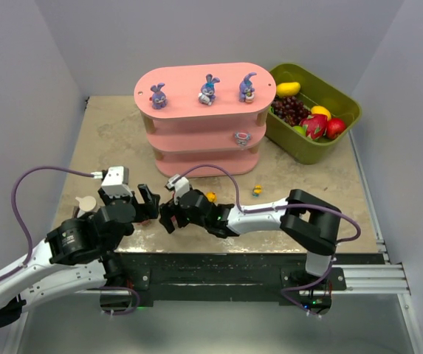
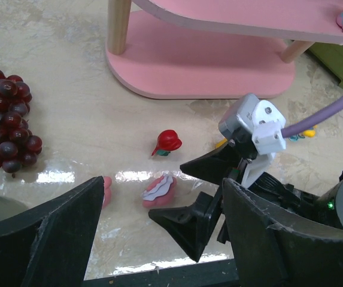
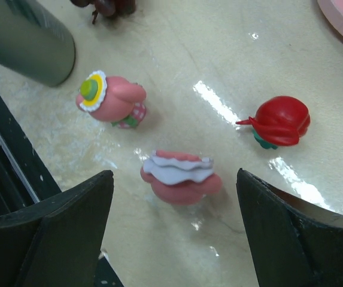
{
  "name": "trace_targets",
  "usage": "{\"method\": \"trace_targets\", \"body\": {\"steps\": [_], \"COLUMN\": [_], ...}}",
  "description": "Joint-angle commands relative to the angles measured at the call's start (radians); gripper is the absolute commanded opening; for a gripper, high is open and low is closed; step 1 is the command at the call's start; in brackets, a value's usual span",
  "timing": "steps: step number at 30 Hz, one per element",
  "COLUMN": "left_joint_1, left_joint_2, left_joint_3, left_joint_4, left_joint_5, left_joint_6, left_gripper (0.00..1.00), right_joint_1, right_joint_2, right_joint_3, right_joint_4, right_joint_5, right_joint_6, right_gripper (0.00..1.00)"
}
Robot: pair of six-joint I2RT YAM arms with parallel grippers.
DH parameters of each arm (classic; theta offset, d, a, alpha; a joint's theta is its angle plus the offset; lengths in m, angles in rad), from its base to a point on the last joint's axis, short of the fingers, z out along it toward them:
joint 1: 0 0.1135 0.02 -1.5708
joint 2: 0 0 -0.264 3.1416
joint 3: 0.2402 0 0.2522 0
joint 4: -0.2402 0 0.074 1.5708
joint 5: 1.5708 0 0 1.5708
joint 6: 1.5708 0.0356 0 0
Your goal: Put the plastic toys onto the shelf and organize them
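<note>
Three purple-blue bunnies (image 1: pixel 209 89) stand on the top board of the pink shelf (image 1: pixel 196 151). One pink-and-white toy (image 1: pixel 242 136) sits on the middle board. On the table, a pink-and-white toy (image 3: pixel 181 175) lies between the open fingers of my right gripper (image 3: pixel 174 179), untouched. A second pink one with a yellow flower (image 3: pixel 111 98) and a red toy (image 3: pixel 279 121) lie beside it. My left gripper (image 2: pixel 159 239) is open and empty, to the left of and higher than the right gripper's fingers (image 2: pixel 189 224). An orange toy (image 1: pixel 211 196) and a yellow one (image 1: pixel 257 191) lie further right.
A dark red grape bunch (image 2: pixel 6 119) lies on the table left of the toys. An olive-green bin (image 1: pixel 344 103) with fake fruit stands right of the shelf. A grey-green rounded object (image 3: pixel 27 42) is close by. The two grippers are very near each other.
</note>
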Motion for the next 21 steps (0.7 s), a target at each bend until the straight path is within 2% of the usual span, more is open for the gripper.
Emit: {"method": "trace_targets", "body": {"steps": [1,7,14,21], "left_joint_1": [-0.001,-0.001,-0.001,-0.001], "left_joint_2": [-0.007,-0.031,-0.041,-0.041], "left_joint_3": [0.03,0.023,0.02,0.019], "left_joint_4": [0.017,0.013,0.01,0.009], "left_joint_5": [-0.029,-0.035,-0.042,-0.04], "left_joint_6": [-0.004,-0.008,-0.006,-0.009], "left_gripper": [0.84,0.84,0.84,0.85], "right_joint_1": [0.007,0.008,0.01,0.01], "right_joint_2": [0.052,0.075,0.143,0.157], "right_joint_3": [0.077,0.127,0.218,0.217], "right_joint_4": [-0.036,-0.079,-0.169,-0.18], "right_joint_5": [0.052,0.072,0.085,0.076], "right_joint_6": [0.109,0.128,0.038,0.016], "right_gripper": [0.85,0.82,0.79,0.78]}}
